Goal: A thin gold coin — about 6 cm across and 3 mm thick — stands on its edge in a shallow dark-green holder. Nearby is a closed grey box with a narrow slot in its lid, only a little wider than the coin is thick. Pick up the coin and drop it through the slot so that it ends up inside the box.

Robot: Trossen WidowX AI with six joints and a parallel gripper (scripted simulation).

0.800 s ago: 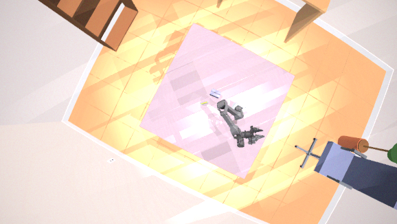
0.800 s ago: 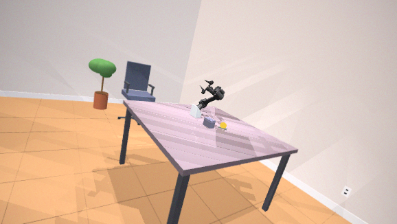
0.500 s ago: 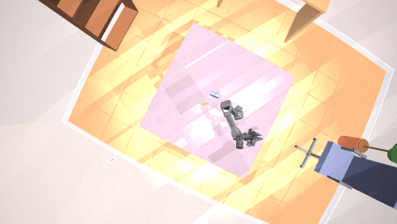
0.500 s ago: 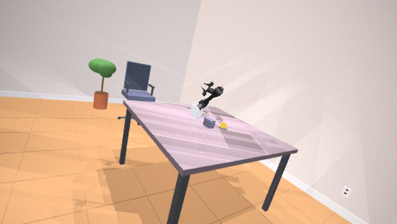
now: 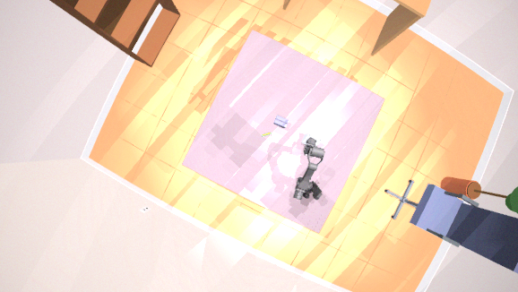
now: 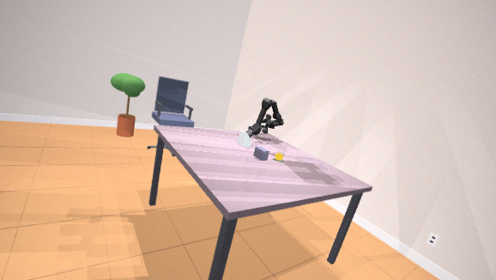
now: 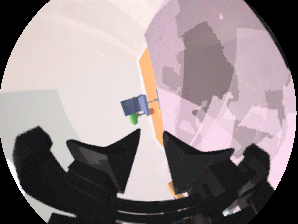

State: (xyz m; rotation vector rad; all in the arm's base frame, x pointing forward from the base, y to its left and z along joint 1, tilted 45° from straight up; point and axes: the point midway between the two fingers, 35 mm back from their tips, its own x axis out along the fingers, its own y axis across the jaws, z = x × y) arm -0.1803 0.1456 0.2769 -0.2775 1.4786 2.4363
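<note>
The gold coin [image 5: 266, 133] [image 6: 279, 156] stands on edge in the dark-green holder [image 6: 277, 160], which shows as a thin strip beneath it. The closed box [image 5: 280, 121] [image 6: 261, 153] looks blue-grey and sits beside the coin; its slot is too small to make out. My gripper [image 5: 307, 195] [image 7: 152, 132] is partly open, with a gap between the fingertips and nothing in it. It is raised and far from coin and box, on the other side of the arm's base. Neither coin nor box shows in the wrist view.
A white upright panel [image 6: 244, 138] stands on the pinkish table [image 5: 251, 67] [image 6: 223, 185] by the arm's base, to the left of the box in the exterior view. A blue office chair [image 6: 173, 96] [image 7: 132, 105] and a potted plant [image 6: 126, 124] stand on the floor beyond the table.
</note>
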